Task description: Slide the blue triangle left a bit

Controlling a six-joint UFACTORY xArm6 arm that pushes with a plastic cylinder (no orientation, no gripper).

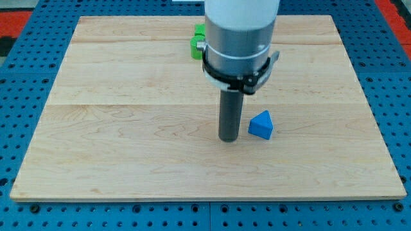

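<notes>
A blue triangle block (261, 124) lies on the wooden board (128, 128), right of the board's centre. My tip (228, 138) stands on the board just to the view's left of the blue triangle, with a narrow gap between them; I cannot tell if they touch. The rod rises from the tip into the arm's grey and white body, which covers part of the board's top middle.
A green block (197, 41) lies near the board's top edge, partly hidden behind the arm, so its shape is unclear. The board rests on a blue perforated table (26, 77). A red area (19, 14) shows at the view's top left.
</notes>
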